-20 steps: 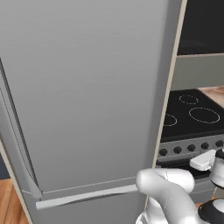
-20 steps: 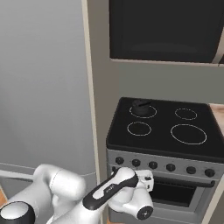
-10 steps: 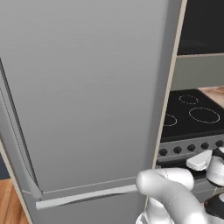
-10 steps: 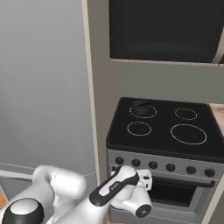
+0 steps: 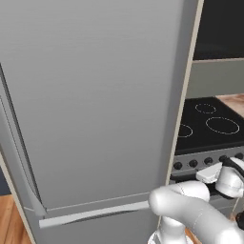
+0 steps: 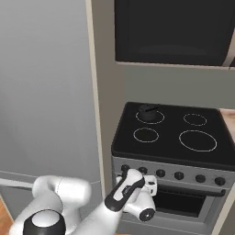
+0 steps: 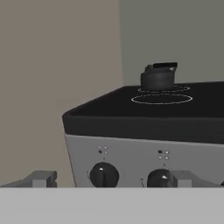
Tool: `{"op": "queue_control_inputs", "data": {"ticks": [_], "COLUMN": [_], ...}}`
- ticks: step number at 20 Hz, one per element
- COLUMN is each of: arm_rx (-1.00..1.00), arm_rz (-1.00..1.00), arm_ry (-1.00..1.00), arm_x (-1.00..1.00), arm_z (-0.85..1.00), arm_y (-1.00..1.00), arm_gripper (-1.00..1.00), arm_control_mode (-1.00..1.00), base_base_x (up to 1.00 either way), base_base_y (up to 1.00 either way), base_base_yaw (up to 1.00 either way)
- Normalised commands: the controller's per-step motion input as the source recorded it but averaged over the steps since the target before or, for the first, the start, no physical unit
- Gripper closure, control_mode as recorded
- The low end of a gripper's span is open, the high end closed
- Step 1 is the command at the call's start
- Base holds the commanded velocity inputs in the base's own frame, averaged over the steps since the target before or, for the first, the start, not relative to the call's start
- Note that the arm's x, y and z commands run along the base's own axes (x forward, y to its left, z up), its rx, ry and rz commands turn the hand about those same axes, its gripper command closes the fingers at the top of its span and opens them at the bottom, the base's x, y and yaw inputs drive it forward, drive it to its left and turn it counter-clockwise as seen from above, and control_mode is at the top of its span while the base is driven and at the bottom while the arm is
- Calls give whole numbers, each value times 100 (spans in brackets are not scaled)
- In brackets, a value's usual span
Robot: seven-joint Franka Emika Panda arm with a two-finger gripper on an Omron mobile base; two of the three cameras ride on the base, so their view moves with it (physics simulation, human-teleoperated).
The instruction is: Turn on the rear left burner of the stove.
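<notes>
We found the gripper (image 7: 109,180) level with the knob row of the stove (image 6: 170,158), close in front of its left end. Its two fingertips (image 7: 41,178) stood well apart, open, with nothing held between them. Between the fingertips lay the leftmost knob (image 7: 104,174); a second knob (image 7: 161,178) sat just inside the right fingertip. We could not tell whether either tip touched the panel or a knob.

The rear left burner (image 6: 150,117) lay above and beyond the fingers, at the back left of the black glass top, behind the front left ring (image 7: 161,99). A small dark kettle (image 7: 159,75) stood on it and covered part of the ring, but most of the white outline showed.

In the left base view the fridge (image 5: 95,109) hid the left part of the stove, and the arm covered part of the knob row. In the right base view the hand (image 6: 137,195) hid the fingers but not the leftmost knob. The small marks above the knobs were too fine to read.
</notes>
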Motion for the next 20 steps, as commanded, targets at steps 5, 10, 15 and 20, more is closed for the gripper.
{"op": "queue_control_inputs", "data": {"ticks": [5, 10, 15, 20], "arm_rx": [1, 2, 2, 1], "arm_rz": [0, 0, 0, 0], "arm_ry": [0, 0, 0, 0], "arm_x": [31, 39, 33, 22], "arm_z": [-24, -24, -22, -22], "arm_y": [0, -3, -6, -12], "arm_gripper": [-100, -100, -100, -100], "arm_control_mode": [-100, -100, -100, -100], "base_base_x": [0, 0, 0, 0], "base_base_y": [0, 0, 0, 0], "base_base_yaw": [0, 0, 0, 0]}}
